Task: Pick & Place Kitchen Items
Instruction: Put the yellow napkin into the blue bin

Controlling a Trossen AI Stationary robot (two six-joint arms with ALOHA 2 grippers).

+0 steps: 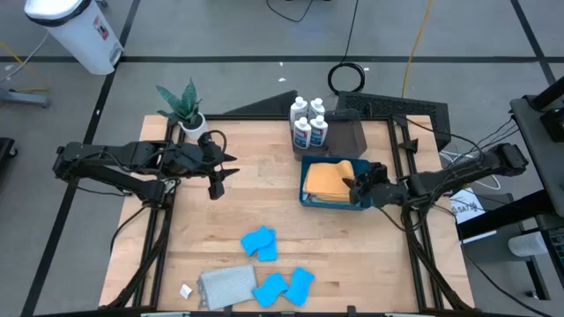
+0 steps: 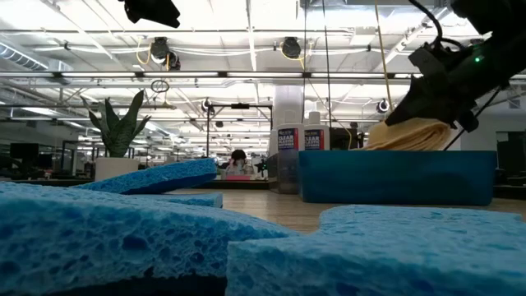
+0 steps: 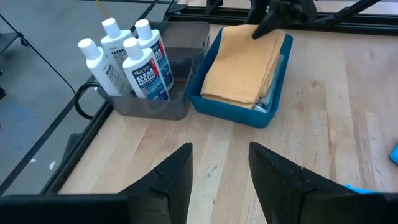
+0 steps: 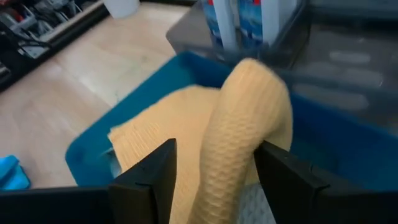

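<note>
Four bottles (image 3: 127, 57) stand in grey tray (image 3: 163, 106); orange cloth (image 3: 242, 65) in blue bin (image 3: 247, 116).

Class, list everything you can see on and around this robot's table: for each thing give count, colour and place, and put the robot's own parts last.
bottles: four, white with blue labels, standing in the grey tray at the table's far edge
grey tray: one, beside the blue bin
blue bin: one, right of centre
orange cloth: one, folded, in the bin
sponges: four, bright blue, near front edge
grey cloth: one, front edge, beside the sponges
potted plant: one, green in white pot, far left corner
left claw: open, empty, above the table's left half
right claw: open around a raised fold of the orange cloth, over the bin
</note>
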